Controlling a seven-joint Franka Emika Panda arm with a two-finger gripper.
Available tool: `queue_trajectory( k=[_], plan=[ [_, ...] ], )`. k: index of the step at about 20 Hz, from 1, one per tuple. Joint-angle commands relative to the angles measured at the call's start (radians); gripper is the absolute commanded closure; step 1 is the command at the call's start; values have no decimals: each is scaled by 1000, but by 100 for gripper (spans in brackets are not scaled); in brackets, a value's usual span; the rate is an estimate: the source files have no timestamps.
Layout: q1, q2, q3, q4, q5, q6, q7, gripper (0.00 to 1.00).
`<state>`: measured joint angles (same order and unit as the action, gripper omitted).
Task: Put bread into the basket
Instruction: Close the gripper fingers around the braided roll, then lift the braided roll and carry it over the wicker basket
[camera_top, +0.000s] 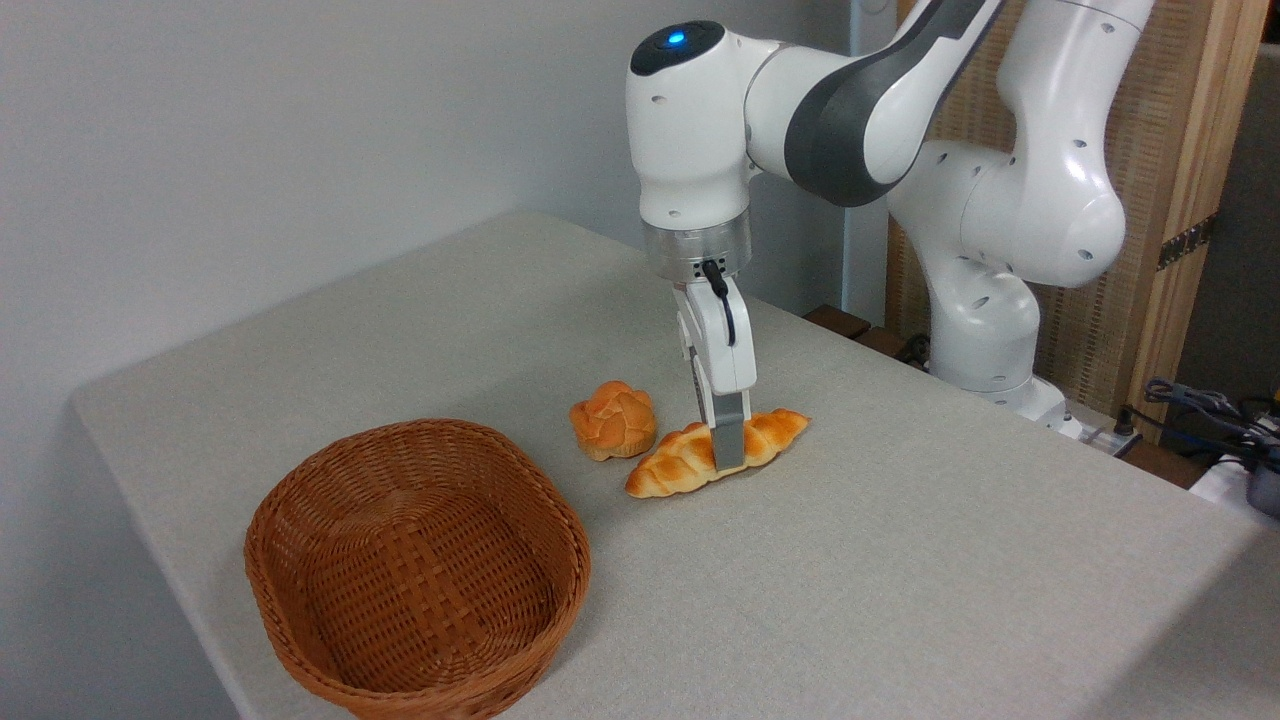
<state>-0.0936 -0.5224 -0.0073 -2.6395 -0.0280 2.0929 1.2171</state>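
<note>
The bread (680, 462), a long braided golden-brown loaf, lies on the table a little right of the middle. My gripper (729, 452) reaches straight down over its middle, with the loaf between the jaws. The near finger (731, 445) stands against the loaf's front side and the far finger is hidden behind it. How tightly the jaws press on the loaf cannot be made out. The basket (300, 520), oval brown wicker with a deep rim, stands at the front left with nothing inside, a small gap away from the bread.
A small round orange knotted bun (613, 419) sits just left of the loaf, close to its left end. The table (900, 560) has a grey cloth top. The arm's base (985, 340) stands at the back right, with cables beyond the right edge.
</note>
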Motion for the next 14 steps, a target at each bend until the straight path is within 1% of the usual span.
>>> queue_trajectory(
  k=[1,4,6,8,10,12,14],
  plan=[
    [-3,-4,6,7,2,12,22,68],
    [5,-2,9,73,-4,-46,15,68],
    [37,-1,10,133,-7,-98,15,68],
    [52,5,12,192,-15,-126,12,68],
    [57,65,12,283,-23,-142,-5,68],
    [57,158,10,407,-70,-169,-59,68],
    [55,244,6,519,-96,-172,-117,68]
  ],
)
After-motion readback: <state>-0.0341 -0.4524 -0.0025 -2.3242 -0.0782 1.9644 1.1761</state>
